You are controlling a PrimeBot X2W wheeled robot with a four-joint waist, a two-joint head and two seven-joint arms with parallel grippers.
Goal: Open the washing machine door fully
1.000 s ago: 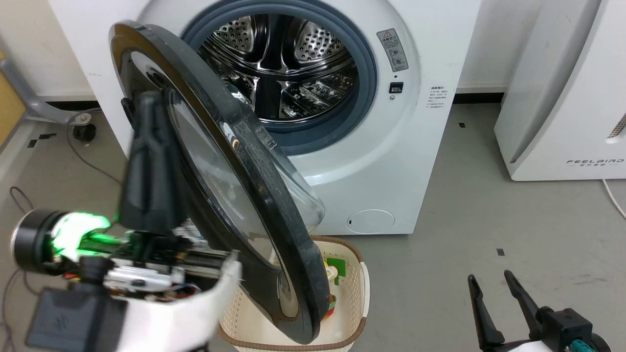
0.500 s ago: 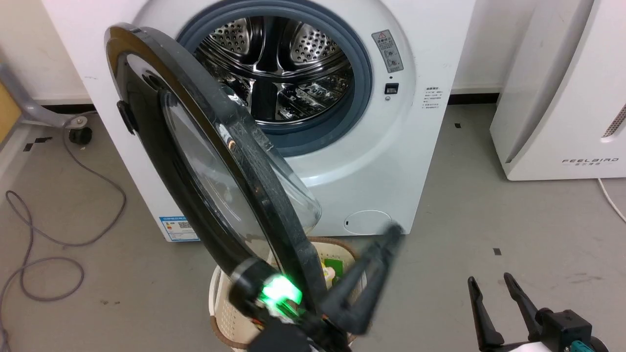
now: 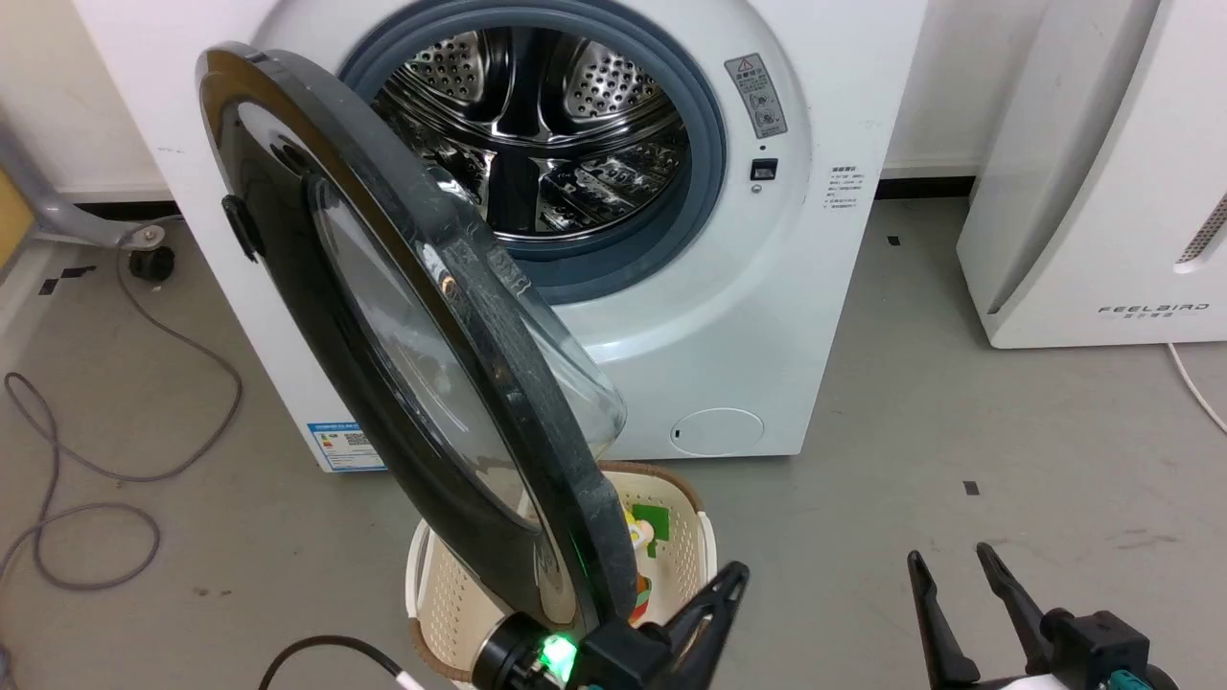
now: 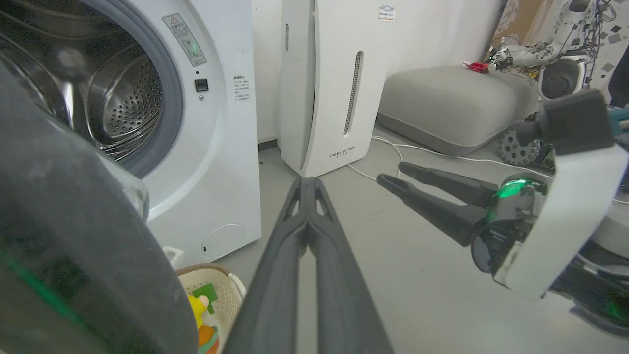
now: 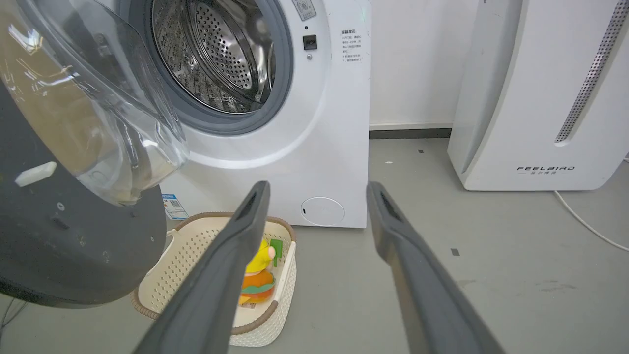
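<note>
- Our left gripper [image 4: 307, 183] is clenched, fingers pressed together on nothing, low beside the door's bottom rim.
- Our right gripper [image 3: 951, 565] hangs spread and empty over the floor [image 3: 959, 431], well apart from the machine.
- The washing machine door [image 3: 498, 316] stands swung out from the washing machine [image 3: 767, 316], drum [image 3: 537, 125] exposed, its lower rim above a cream basket [image 3: 706, 556] holding a toy [image 5: 258, 275].

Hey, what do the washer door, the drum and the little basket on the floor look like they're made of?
Door: glossy black rim, probably plastic, around a clear bulging bowl, likely glass, going by the sharp reflections.
Drum: polished metal with punched holes, likely stainless steel, since it is mirror-bright.
Basket: matte cream plastic by the look, with moulded rows of holes and a brown, woven-looking rim.
</note>
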